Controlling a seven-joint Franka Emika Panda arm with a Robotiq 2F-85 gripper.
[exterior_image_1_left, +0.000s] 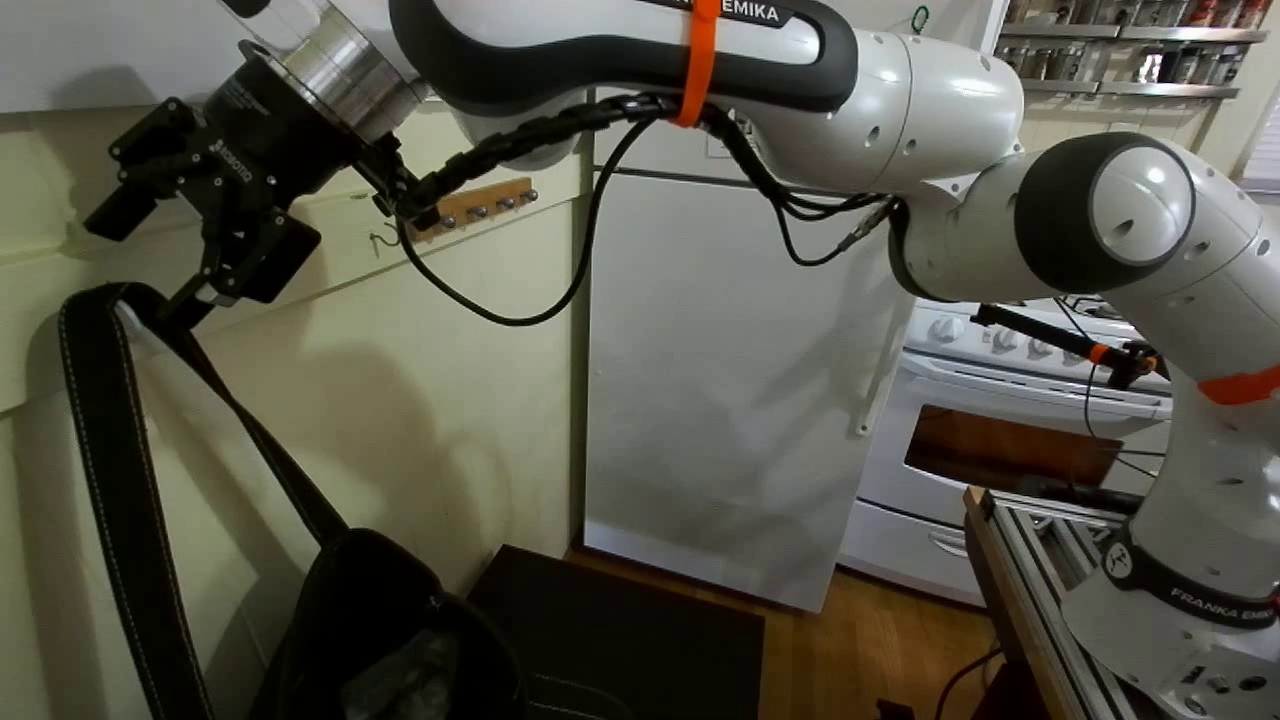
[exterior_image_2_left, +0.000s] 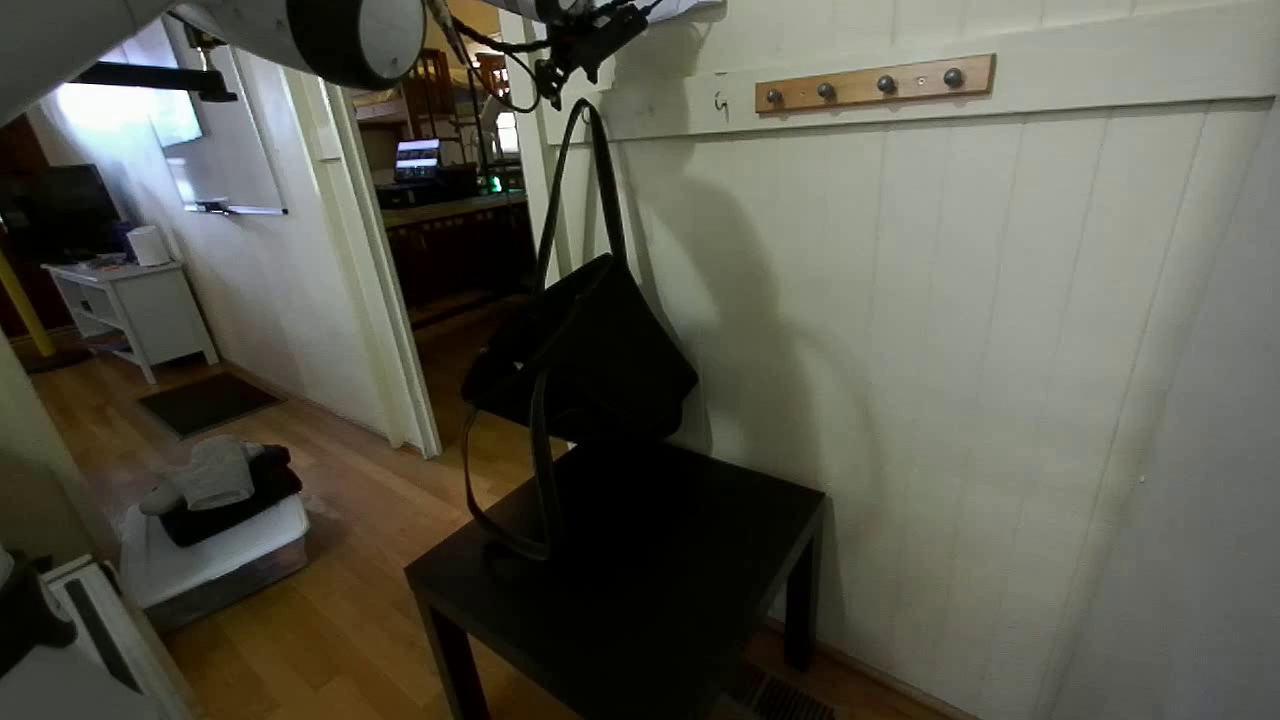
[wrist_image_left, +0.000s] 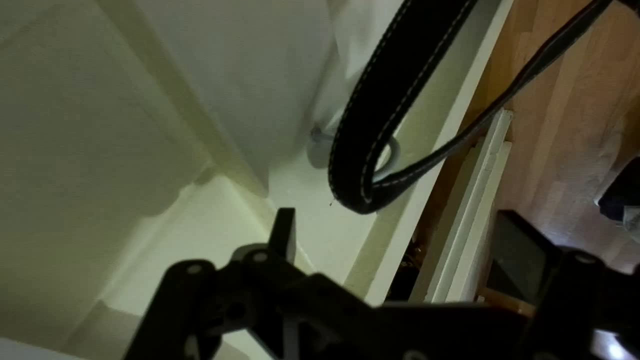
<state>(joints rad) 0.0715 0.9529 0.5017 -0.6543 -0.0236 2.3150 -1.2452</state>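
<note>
While the gripper (wrist_image_left: 397, 236) hangs wide open, nothing in its grasp, the blk bag (exterior_image_2_left: 620, 350) dangles off the wall (exterior_image_2_left: 1000, 300): one strap (wrist_image_left: 390, 85) looped over a hook (wrist_image_left: 394, 152), just beyond it in wrist view, 2nd strap (exterior_image_2_left: 543, 465) drooping over the dark surface (exterior_image_2_left: 660, 580), wooden peg rail (exterior_image_2_left: 855, 91) nearby.

The bag strap (wrist_image_left: 392, 85) looks like matt cloth, the peg rail (exterior_image_2_left: 856, 90) smooth wood.
</note>
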